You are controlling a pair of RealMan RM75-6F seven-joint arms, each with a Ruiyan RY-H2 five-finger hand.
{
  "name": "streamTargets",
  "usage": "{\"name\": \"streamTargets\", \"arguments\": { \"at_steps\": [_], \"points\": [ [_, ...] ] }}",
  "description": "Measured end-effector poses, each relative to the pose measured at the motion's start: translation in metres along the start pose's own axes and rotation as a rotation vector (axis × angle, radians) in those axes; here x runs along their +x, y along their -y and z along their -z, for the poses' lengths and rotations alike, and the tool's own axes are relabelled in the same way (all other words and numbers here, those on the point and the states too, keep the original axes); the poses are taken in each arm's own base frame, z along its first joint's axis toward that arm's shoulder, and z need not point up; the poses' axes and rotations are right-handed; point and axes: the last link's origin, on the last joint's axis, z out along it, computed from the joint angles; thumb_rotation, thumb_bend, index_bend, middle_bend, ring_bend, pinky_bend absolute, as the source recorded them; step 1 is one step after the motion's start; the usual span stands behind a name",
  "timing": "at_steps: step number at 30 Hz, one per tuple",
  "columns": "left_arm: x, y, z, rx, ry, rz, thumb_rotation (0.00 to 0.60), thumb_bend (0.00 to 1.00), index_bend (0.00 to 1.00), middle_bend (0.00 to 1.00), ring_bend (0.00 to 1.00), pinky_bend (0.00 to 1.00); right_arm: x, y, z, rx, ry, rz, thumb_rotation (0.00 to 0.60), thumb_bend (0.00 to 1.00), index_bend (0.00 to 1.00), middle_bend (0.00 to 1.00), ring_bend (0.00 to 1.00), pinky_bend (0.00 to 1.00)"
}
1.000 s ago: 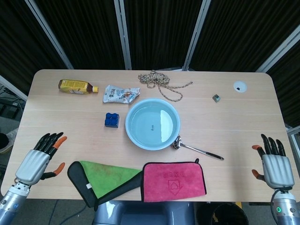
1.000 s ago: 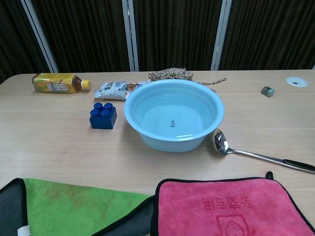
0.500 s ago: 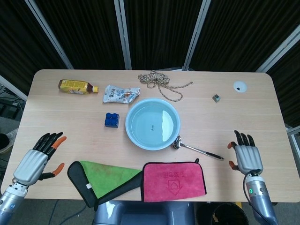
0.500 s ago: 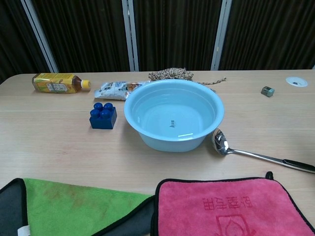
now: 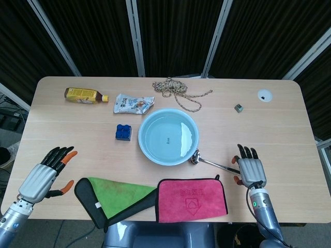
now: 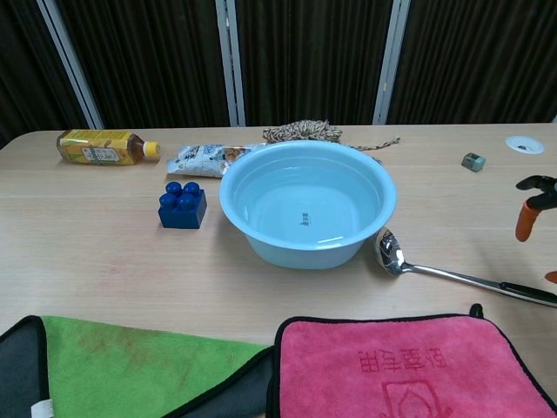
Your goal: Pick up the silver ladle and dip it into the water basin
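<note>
The right hand point(image 5: 251, 170) hovers palm-down over the silver ladle point(image 5: 216, 164) handle's end, fingers point(image 6: 525, 221) spread, holding nothing.

left hand point(image 5: 45, 174) fingers spread, empty | right hand point(image 5: 251, 168) fingers spread, empty

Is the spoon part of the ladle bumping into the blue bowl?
Apart. In the chest view, a thin strip of bare table shows between the ladle scoop and the bowl wall. The head view is too close to tell.
</note>
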Motion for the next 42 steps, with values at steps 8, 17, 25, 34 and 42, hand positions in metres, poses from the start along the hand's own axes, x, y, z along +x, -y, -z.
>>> {"name": "streamTargets", "arguments": {
  "at_steps": [8, 17, 25, 34, 42],
  "points": [
    [0.001, 0.002, -0.001, 0.002, 0.009, 0.015, 0.496, 0.39, 0.0, 0.0, 0.0, 0.0, -0.016, 0.014, -0.014, 0.035, 0.025, -0.015, 0.6, 0.23, 0.38, 0.0, 0.0, 0.0],
    [0.004, 0.01, -0.004, 0.023, 0.01, 0.033, 0.497, 0.39, 0.0, 0.0, 0.0, 0.0, -0.03, 0.027, -0.037, 0.055, 0.058, -0.018, 0.6, 0.23, 0.38, 0.0, 0.0, 0.0],
    [0.008, 0.018, -0.005, 0.059, 0.001, 0.034, 0.499, 0.39, 0.0, 0.0, 0.0, 0.0, -0.04, 0.029, -0.052, 0.064, 0.082, -0.041, 0.6, 0.23, 0.38, 0.0, 0.0, 0.0],
    [0.008, 0.021, -0.006, 0.074, 0.01, 0.036, 0.498, 0.38, 0.0, 0.0, 0.0, 0.0, -0.047, 0.022, -0.058, 0.063, 0.087, -0.081, 0.6, 0.23, 0.38, 0.0, 0.0, 0.0],
    [0.009, 0.024, -0.008, 0.094, -0.003, 0.036, 0.499, 0.39, 0.0, 0.0, 0.0, 0.0, -0.052, 0.01, -0.065, 0.058, 0.102, -0.111, 0.6, 0.23, 0.38, 0.0, 0.0, 0.0]
  ]
}}
